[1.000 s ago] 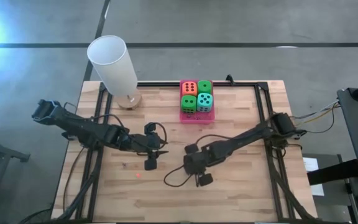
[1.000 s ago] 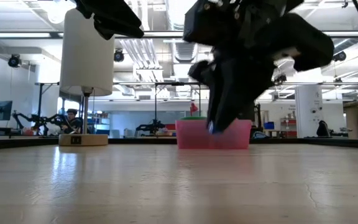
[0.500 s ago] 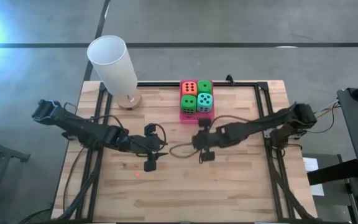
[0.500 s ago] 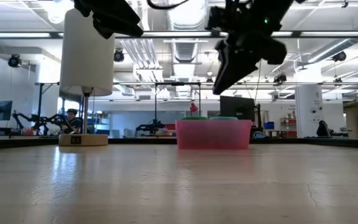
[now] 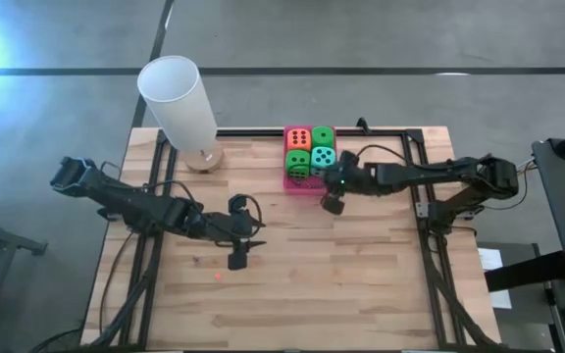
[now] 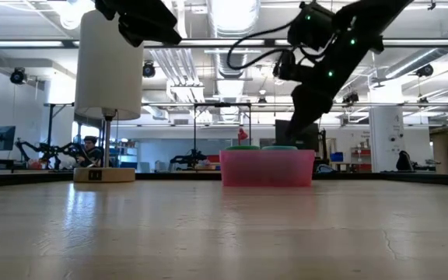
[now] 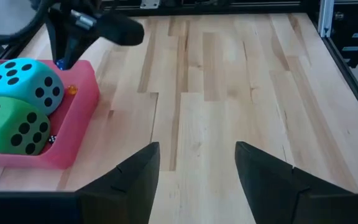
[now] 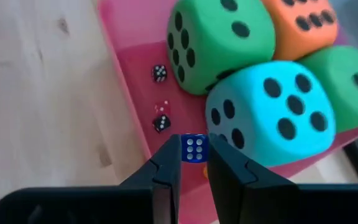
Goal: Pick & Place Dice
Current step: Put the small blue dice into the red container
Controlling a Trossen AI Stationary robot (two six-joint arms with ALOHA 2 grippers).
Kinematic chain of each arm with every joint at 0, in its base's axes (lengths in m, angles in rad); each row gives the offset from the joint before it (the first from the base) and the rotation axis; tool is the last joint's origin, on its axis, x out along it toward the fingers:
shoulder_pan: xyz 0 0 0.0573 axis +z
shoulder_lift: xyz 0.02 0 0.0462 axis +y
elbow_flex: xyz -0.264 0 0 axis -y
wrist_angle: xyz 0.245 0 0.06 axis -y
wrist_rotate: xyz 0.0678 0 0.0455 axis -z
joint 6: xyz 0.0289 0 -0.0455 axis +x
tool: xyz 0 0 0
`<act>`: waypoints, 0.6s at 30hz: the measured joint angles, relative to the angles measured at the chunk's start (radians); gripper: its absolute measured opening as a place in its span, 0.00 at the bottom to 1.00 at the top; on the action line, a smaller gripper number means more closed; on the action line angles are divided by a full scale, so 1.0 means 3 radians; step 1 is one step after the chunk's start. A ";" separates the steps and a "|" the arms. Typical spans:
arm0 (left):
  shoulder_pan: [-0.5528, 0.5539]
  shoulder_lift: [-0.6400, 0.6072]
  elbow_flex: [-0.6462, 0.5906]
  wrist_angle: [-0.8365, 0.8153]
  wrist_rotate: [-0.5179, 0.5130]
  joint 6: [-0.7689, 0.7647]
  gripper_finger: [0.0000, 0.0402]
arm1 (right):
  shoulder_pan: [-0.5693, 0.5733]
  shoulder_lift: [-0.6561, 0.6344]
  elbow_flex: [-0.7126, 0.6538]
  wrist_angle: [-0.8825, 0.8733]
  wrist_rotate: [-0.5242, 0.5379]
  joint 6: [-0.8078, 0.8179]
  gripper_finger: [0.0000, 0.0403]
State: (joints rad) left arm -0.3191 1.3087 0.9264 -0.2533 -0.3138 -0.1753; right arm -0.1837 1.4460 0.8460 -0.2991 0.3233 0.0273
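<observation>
The right gripper (image 8: 195,163) hangs over the near corner of the pink tray (image 5: 294,182), which sits at the far middle of the wooden table (image 5: 361,275). Its fingers are pinched on a tiny blue die (image 8: 194,148), face of six white pips showing, held just above the tray's rim. In the overhead view that gripper (image 5: 333,195) sits right beside the tray, its arm reaching in from the right side of the table.

Inside the tray four big foam dice are packed together: an orange one (image 5: 298,139) and a green one (image 5: 323,137) at the back, another green one (image 5: 298,162) and a teal one (image 5: 323,157) in front, all touching. Along the tray floor beside the nearer green die lie some tiny dice: two dark ones (image 8: 159,73) and a small red one (image 8: 161,107) between them.

The left gripper (image 5: 238,247) waits over bare wood at the left middle of the table, well apart from the tray, fingers (image 7: 135,177) standing apart with nothing between them.

A tall white lamp (image 5: 179,103) on a round wooden base stands at the far left corner.
</observation>
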 joint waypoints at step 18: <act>0.0000 0.0000 0.0000 0.0032 0.0000 0.0008 0.50 | -0.0186 0.0052 -0.0073 0.0171 0.0289 0.0028 0.24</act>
State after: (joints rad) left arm -0.3191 1.3087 0.9264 -0.2436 -0.3138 -0.1730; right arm -0.2395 1.4616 0.8242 -0.2479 0.4100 0.0356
